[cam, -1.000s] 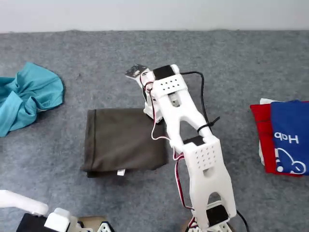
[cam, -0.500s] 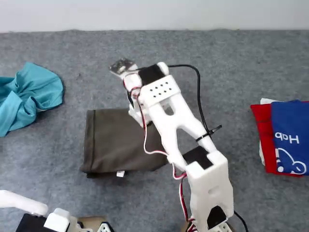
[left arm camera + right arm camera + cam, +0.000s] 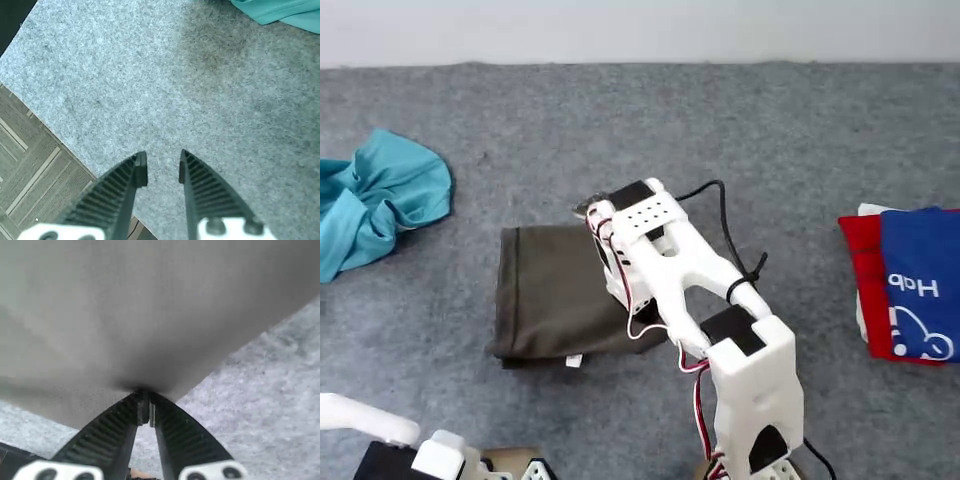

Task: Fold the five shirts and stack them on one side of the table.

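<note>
Right gripper, right wrist view: fingers pressed together on a pucker of the olive shirt, cloth bunching at the tips; grey table beside it. Left wrist view: left gripper holds nothing, fingers a little apart, hanging over bare felt near the table edge, wood floor beyond; a corner of the teal shirt lies well apart from it. High view: right arm is bent down over the right part of the olive shirt, which lies folded into a rectangle mid-table. At the right edge sits a stack: blue shirt on top, red shirt under it, a white edge showing beneath. The teal shirt lies crumpled at the far left, unfolded. Judgement: three appear stacked, the olive one is folded but not yet stacked, the teal one is untouched. Versus one second ago: the arm's wrist was just beyond the olive shirt's far edge; it has since moved level onto the cloth. The shirt has not visibly shifted.
</note>
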You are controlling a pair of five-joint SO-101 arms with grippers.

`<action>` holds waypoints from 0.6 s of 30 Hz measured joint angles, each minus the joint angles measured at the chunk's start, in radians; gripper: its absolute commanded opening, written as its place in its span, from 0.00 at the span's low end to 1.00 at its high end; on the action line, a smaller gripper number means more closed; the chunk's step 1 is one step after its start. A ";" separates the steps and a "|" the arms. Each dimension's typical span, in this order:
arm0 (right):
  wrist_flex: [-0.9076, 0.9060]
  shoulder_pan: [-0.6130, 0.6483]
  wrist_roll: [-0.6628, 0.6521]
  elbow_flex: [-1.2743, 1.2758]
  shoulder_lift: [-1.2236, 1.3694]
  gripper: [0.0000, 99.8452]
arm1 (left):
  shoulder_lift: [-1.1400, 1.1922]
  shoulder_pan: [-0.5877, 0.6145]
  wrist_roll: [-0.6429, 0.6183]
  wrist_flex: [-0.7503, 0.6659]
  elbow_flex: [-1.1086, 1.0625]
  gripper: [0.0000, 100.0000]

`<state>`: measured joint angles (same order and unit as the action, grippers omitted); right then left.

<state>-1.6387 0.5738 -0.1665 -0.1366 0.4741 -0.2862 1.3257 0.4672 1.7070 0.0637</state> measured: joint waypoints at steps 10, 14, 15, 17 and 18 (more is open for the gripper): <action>-0.115 0.029 0.023 -0.193 -0.115 0.34 | 0.000 -0.002 0.000 0.000 0.000 0.12; -0.115 0.049 0.150 -0.193 -0.092 0.41 | 0.000 -0.017 0.000 0.000 0.000 0.12; -0.115 0.058 0.187 -0.198 -0.071 0.41 | 0.000 -0.017 0.000 0.000 0.000 0.12; -0.103 0.074 0.239 -0.199 -0.015 0.41 | 0.000 -0.017 0.000 0.000 0.000 0.12; -0.097 0.078 0.258 -0.201 0.015 0.41 | 0.000 -0.017 0.000 0.000 0.000 0.12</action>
<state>-1.7354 0.6521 0.0913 -0.3376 0.4895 -0.2862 1.3088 0.4672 1.7070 0.0637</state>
